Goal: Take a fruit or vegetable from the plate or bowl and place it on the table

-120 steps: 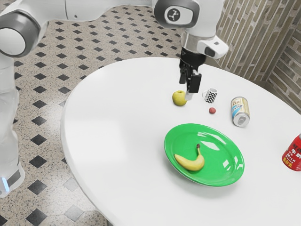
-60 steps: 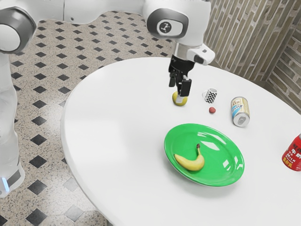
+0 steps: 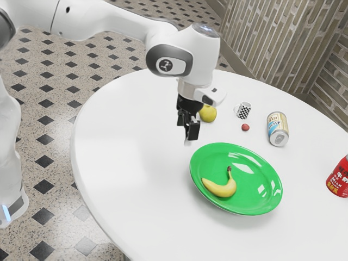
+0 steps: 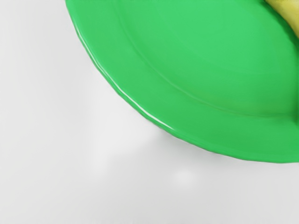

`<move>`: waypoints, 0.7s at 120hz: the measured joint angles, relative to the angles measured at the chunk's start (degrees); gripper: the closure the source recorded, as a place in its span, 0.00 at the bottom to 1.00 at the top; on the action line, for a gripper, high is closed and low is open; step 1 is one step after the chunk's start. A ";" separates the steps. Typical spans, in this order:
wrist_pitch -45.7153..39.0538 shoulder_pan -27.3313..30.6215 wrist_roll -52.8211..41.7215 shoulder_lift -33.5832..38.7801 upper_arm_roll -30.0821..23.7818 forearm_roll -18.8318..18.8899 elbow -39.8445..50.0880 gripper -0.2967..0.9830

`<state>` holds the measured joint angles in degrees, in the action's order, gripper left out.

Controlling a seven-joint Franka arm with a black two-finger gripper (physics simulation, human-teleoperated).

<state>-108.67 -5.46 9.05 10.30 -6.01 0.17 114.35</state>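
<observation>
My gripper (image 3: pixel 186 133) hangs above the white table, beside the green plate's rim on the exterior view's left, with its fingers apart and nothing between them. The green plate (image 3: pixel 255 196) holds a yellow banana (image 3: pixel 222 188), which lies curved near the plate's edge. From the wrist, the plate (image 4: pixel 196 88) spreads out under the hand, and part of the banana (image 4: pixel 287 11) shows beyond its bare inner surface. A yellow-green apple (image 3: pixel 208 113) rests on the table behind the gripper, partly covered by it.
Past the plate stand a checkered mug (image 3: pixel 244 111) and a can (image 3: pixel 278 129), with a small red fruit (image 3: pixel 245 128) between them. A red milk container (image 3: pixel 340 179) is at the exterior view's right edge. The round white table (image 3: pixel 130 163) has a curved edge.
My gripper has moved from above the apple toward the exterior view's left and nearer the plate, leaving more of the apple uncovered. The banana and plate have stayed put.
</observation>
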 joint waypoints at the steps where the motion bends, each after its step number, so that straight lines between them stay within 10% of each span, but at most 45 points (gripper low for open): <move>1: -0.08 0.00 0.04 0.07 0.00 0.04 0.08 0.23; 84: -1.04 0.35 1.74 -3.62 -4.19 1.61 -6.75 0.23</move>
<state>-109.71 -5.11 10.79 6.68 -10.19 1.77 107.60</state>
